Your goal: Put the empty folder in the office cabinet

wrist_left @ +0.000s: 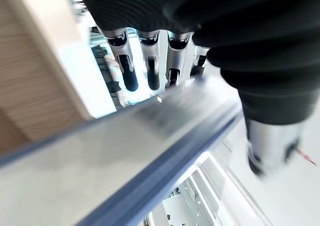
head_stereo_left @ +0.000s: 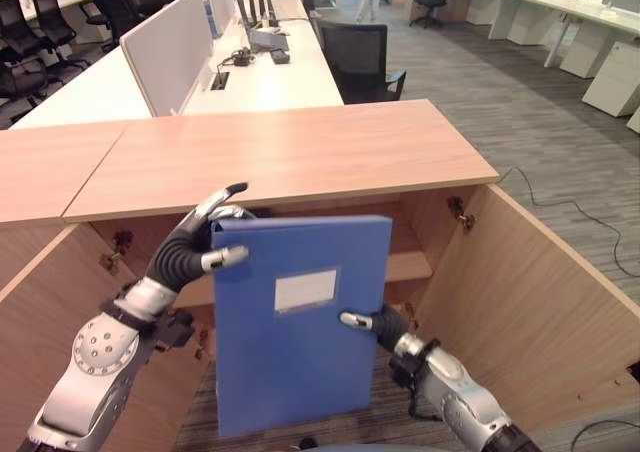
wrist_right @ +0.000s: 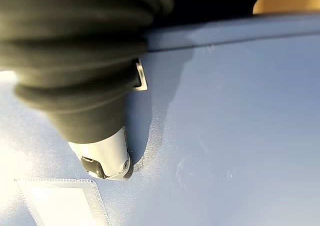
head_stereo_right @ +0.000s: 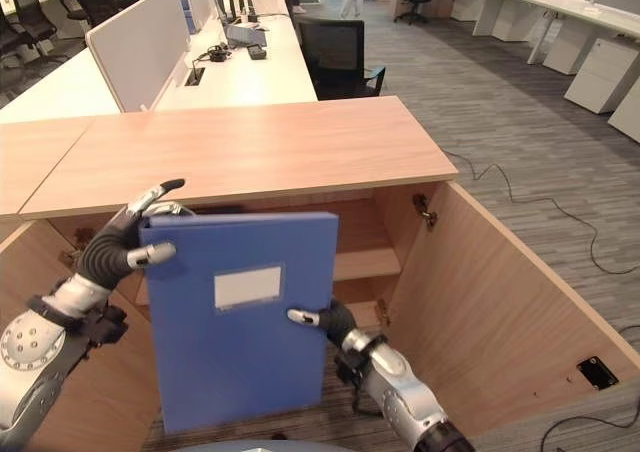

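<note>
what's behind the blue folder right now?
Behind the blue folder is the open cabinet: a wooden shelf shows past its right edge. The folder covers the remaining interior, so contents there cannot be seen. The left hand is letting go and the right hand holds it upright.

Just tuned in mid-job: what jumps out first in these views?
A big blue folder held upright in front of the open wooden cabinet, blocking much of its opening. The left hand is letting go of its upper corner and the right hand grips its right edge. Behind, long white office desks stretch away.
</note>
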